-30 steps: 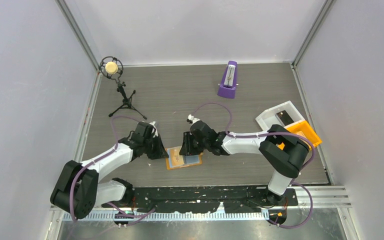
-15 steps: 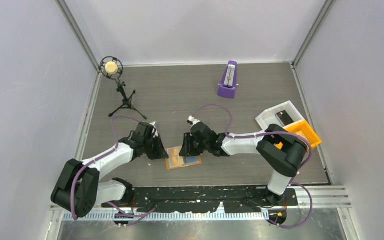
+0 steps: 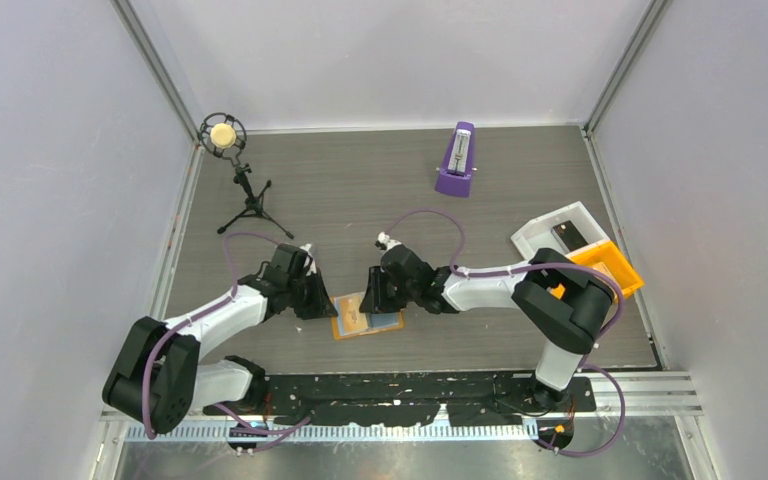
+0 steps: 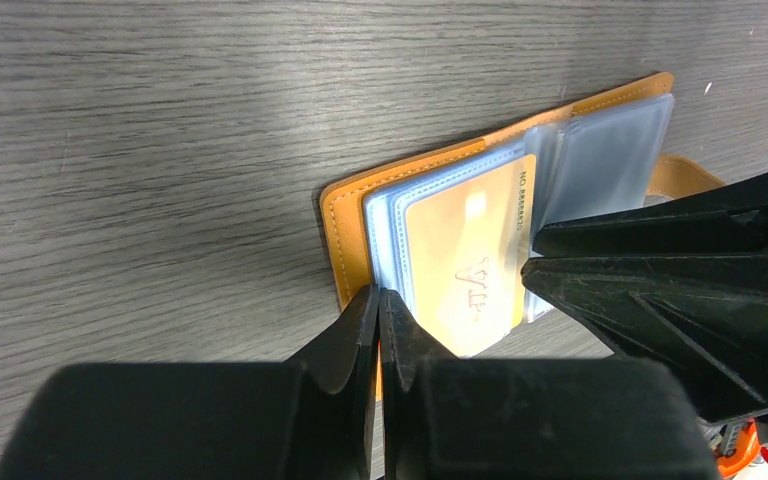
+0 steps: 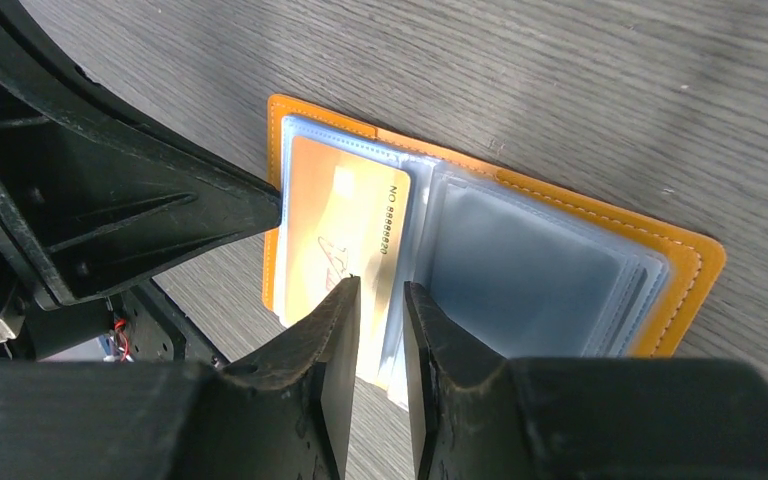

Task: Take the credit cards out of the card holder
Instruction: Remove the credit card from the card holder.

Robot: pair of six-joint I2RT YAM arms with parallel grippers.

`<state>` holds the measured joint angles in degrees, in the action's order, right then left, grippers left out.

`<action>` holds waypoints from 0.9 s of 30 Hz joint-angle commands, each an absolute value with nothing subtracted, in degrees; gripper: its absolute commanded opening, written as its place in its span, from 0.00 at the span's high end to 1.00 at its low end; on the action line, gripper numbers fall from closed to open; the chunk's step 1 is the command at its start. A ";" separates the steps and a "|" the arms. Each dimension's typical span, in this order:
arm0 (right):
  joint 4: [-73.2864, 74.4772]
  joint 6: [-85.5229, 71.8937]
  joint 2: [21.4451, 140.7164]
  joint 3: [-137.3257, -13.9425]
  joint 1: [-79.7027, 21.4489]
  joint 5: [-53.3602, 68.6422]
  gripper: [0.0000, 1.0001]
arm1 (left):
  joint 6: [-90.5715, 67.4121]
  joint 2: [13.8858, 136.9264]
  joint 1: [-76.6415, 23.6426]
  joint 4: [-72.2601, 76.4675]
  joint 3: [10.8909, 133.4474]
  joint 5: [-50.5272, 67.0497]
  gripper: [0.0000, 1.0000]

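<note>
The card holder (image 4: pixel 345 240) lies open between my fingers: left fingers (image 4: pixel 345 340) closed on its orange edge, right fingers (image 5: pixel 335 330) narrowly parted astride the thin, stiff, likely slippery credit card (image 5: pixel 340 220), which I'd pinch at that exposed edge.

A matt wood-grain finish is shown by the grey table (image 4: pixel 160 120). The orange leather-like card holder (image 4: pixel 343 240) is edged with pale stitching; its clear plastic sleeves (image 4: pixel 600 150) are smooth and faintly frosted. A gloss is carried by the embossed gold plastic card (image 4: pixel 465 270). The left claw (image 4: pixel 378 315) and right claw (image 5: pixel 380 295) are formed of matt, finely ridged black plastic.
</note>
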<state>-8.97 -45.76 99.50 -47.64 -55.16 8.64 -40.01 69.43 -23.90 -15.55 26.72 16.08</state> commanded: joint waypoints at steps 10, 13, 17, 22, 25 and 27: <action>-10.80 -47.47 101.98 -48.87 -55.60 9.93 0.70 | -39.42 70.16 -23.64 -14.94 27.25 15.47 0.95; -11.99 -48.27 102.21 -48.11 -55.36 10.57 0.70 | -39.38 70.16 -23.64 -14.92 27.22 15.56 0.95; -12.86 -48.68 102.09 -47.49 -54.99 10.90 0.71 | -39.48 70.35 -23.64 -14.78 27.24 15.63 0.95; -15.87 -49.17 101.32 -45.95 -54.04 12.13 0.87 | -39.55 70.56 -23.65 -14.68 27.29 15.73 0.95; -19.55 -49.29 100.55 -43.88 -53.48 12.69 0.94 | -39.63 70.88 -23.64 -14.67 27.33 15.80 0.95; -21.54 -49.06 99.87 -42.97 -53.18 13.10 0.95 | -39.77 71.09 -23.64 -14.76 27.41 15.78 0.95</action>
<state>-16.01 -49.28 101.38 -44.93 -53.63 12.27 -40.05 69.93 -23.86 -15.44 26.85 16.32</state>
